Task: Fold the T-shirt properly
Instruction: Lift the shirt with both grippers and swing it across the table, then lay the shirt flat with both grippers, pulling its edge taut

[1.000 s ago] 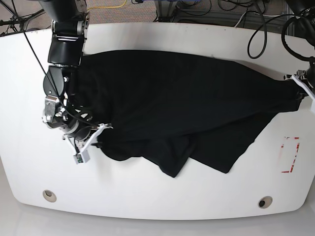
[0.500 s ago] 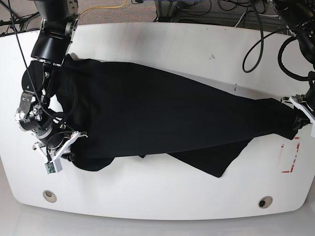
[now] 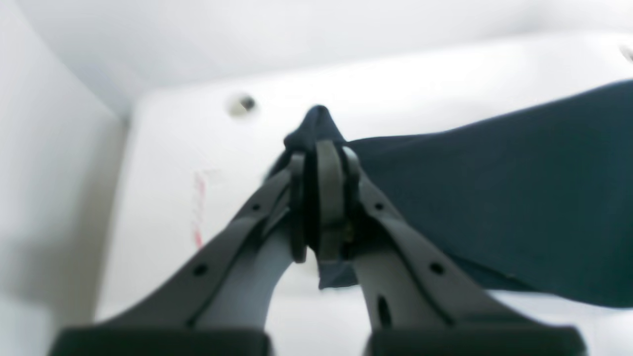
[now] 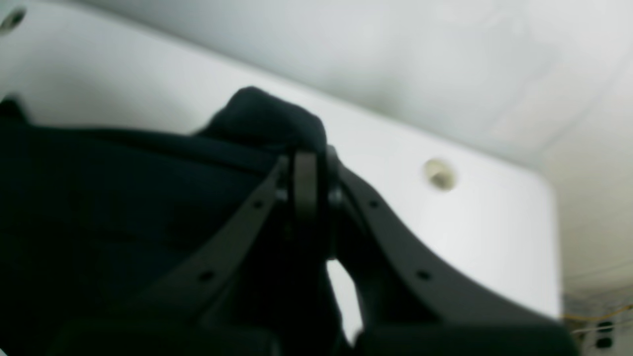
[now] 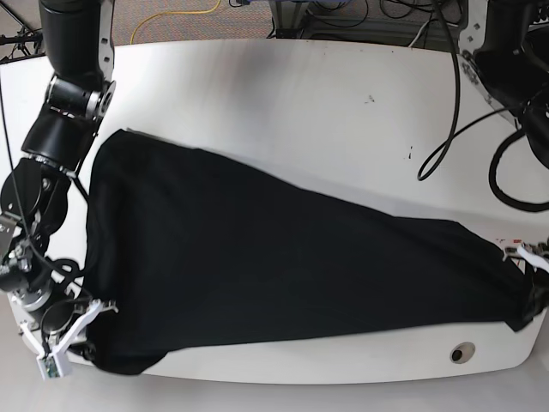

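Observation:
The black T-shirt [image 5: 257,275] hangs stretched between my grippers above the white table [image 5: 283,94], wide at the view's left and tapering to the right. My right gripper [image 5: 84,324] is at the front left corner, shut on the shirt's edge; in the right wrist view a bunch of black cloth [image 4: 267,118] pokes out past the right gripper [image 4: 306,163]. My left gripper [image 5: 532,262] is at the far right edge, shut on the shirt's narrow end. The left wrist view shows the left gripper [image 3: 321,148] pinching a fold, with the T-shirt [image 3: 494,198] running off to the right.
A round hole [image 5: 462,353] sits near the table's front right edge. Black cables [image 5: 446,103] hang at the back right. A red mark [image 3: 199,207] is on the table by my left gripper. Both grippers are close to the table's edges.
Both grippers have moved toward the table's front edge, the right one also further left. The crumpled shirt has been drawn out taut and flat between them.

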`<state>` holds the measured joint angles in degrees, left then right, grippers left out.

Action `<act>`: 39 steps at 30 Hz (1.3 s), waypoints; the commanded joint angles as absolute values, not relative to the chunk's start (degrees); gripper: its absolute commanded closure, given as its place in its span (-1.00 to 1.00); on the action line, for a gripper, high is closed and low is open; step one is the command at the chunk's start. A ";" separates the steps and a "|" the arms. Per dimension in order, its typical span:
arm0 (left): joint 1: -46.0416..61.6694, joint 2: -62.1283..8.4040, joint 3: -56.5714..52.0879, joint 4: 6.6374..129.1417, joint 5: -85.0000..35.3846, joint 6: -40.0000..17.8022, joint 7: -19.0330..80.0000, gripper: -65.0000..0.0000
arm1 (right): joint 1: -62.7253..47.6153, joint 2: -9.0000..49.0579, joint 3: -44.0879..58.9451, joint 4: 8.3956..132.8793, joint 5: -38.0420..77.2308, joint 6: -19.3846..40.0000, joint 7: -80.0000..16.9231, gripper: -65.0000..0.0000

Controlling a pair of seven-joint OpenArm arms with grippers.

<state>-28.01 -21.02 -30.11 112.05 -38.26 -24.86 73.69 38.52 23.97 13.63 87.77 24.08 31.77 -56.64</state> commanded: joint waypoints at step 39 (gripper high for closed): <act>-47.96 -22.29 -26.51 103.60 -33.36 -24.92 71.60 1.00 | 43.47 33.36 14.99 102.20 25.10 35.82 -61.14 1.00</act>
<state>-48.62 -21.30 -25.63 101.38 -32.12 -25.06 74.11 46.02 32.75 12.73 99.42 25.74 36.14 -62.22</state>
